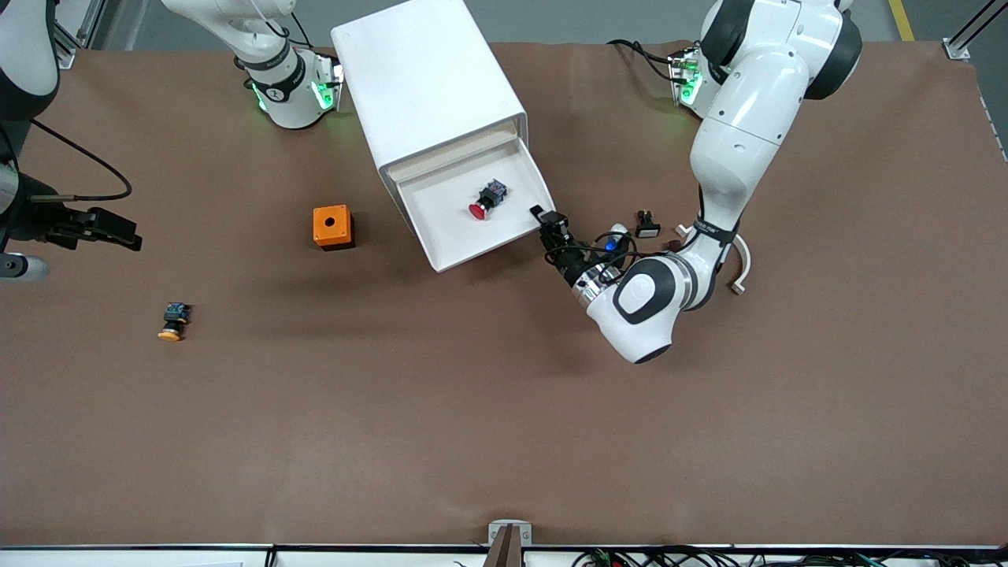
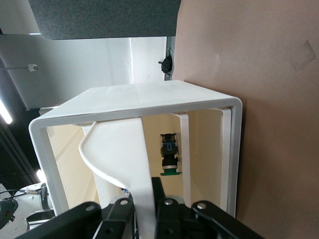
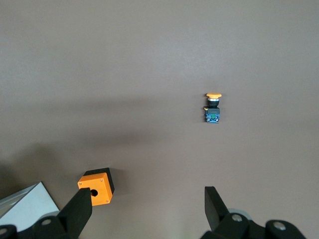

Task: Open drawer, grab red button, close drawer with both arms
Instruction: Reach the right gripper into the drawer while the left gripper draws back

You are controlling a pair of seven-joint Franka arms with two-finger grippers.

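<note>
Overhead, a brown table [image 1: 504, 409] held a white cabinet [image 1: 429, 87] lying at an angle, its single drawer [image 1: 461, 248] pulled out toward the front camera. Inside the open drawer tray lay the button [image 1: 486, 198] — on its side, red cap pointing toward the camera and slightly toward the right arm's end of the table, black-and-blue body pointing back toward the cabinet.

The left gripper [image 1: 549, 224] sat at the drawer's front corner, on the left arm's side. In the left wrist view its jaws were pinched on the drawer's thin front wall [image 2: 142, 174], with a green-capped button [image 2: 169, 154] visible in another compartment of the cabinet. So the left arm was nearer the button but occupied with the drawer.

The right gripper [image 1: 106, 228] hung over bare table at the right arm's end, well apart from the drawer. Its 2 fingers [image 3: 77, 211] were spread wide and held nothing, and below them the right wrist view showed an orange cube [image 3: 97, 185] with a round hole and an orange-capped button [image 3: 213, 107].

Judging from this, the right arm was the free one for the grab — it would need to travel past the orange cube [image 1: 332, 227] to the drawer and close across the button's body, square to its long axis.
</note>
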